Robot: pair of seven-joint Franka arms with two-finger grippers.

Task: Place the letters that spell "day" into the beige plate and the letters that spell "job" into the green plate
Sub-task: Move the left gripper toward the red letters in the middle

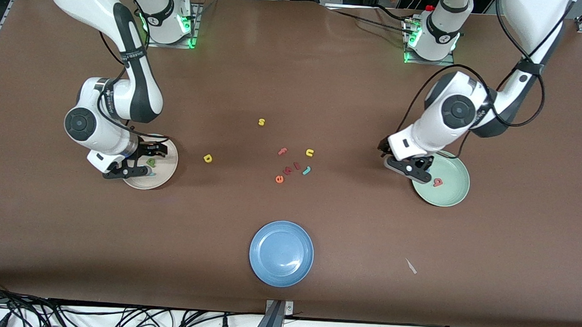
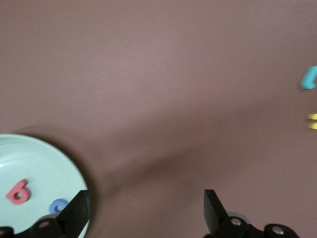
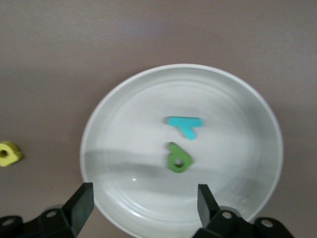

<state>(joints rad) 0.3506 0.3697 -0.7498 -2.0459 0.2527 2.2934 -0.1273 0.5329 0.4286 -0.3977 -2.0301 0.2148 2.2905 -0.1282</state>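
The beige plate [image 3: 124,99] holds the green "d" [image 3: 178,158] and teal "y" [image 3: 185,125], just beneath the right gripper [image 3: 143,203], jaws spread and empty. The yellow "a" [image 1: 208,158] waits beside that plate. The left gripper [image 2: 146,208], jaws spread, hangs over the green plate [image 2: 44,158] rim, "b" [image 2: 18,192] and "o" [image 2: 58,206] inside.

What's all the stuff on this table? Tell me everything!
beige plate: one, cream, right arm's end
d: one, green, in beige plate
y: one, teal, in beige plate
green plate: one, mint, left arm's end
b: one, salmon, in green plate
o: one, blue, in green plate
blue plate: one, nearest front camera
a: one, yellow, table, beside beige plate
j: one, teal, mid-table
other letters: six, yellow, pink, orange, mid-table
scrap: one, white, table
right end effector: open, over beige plate
left end effector: open, over green plate's rim
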